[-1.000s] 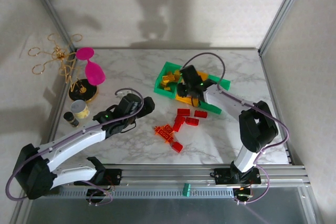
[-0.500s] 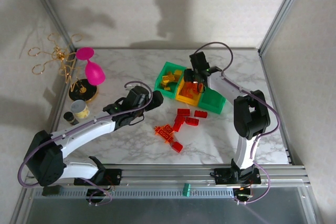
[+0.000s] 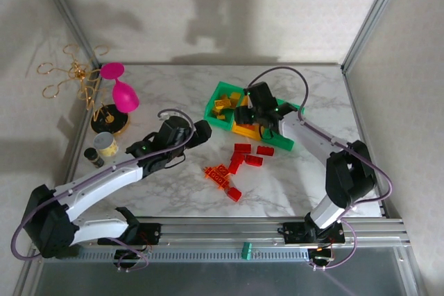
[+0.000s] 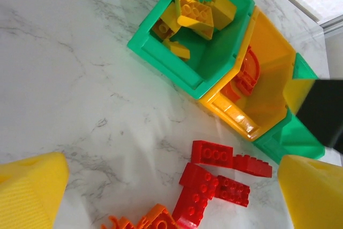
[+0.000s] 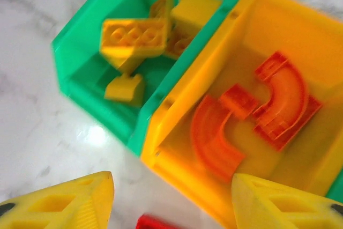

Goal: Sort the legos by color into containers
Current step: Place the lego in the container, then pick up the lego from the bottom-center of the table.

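The containers stand in a row: a green bin (image 3: 220, 107) (image 5: 80, 63) of yellow legos (image 4: 195, 14) (image 5: 134, 38), a yellow-orange bin (image 4: 268, 52) (image 5: 182, 132) with orange arches (image 5: 278, 97), and a second green bin (image 3: 283, 142) (image 4: 300, 138). Several red legos (image 3: 244, 155) (image 4: 211, 178) and orange ones (image 3: 218, 175) lie on the marble in front. My right gripper (image 3: 248, 119) (image 5: 174, 202) hovers open over the yellow-orange bin's near rim, holding nothing. My left gripper (image 3: 202, 131) (image 4: 171, 202) is wide open above the table, left of the red legos.
At the left stand a pink glass (image 3: 123, 93), a gold wire stand (image 3: 75, 77), a cream cup (image 3: 106, 144) and a small dark bottle (image 3: 93, 157). One red brick (image 3: 234, 194) lies apart toward the near edge. Metal posts frame the table.
My right gripper's jaws have spread wider while it swung back and then forward over the yellow-orange bin. The left gripper has edged right toward the red legos.
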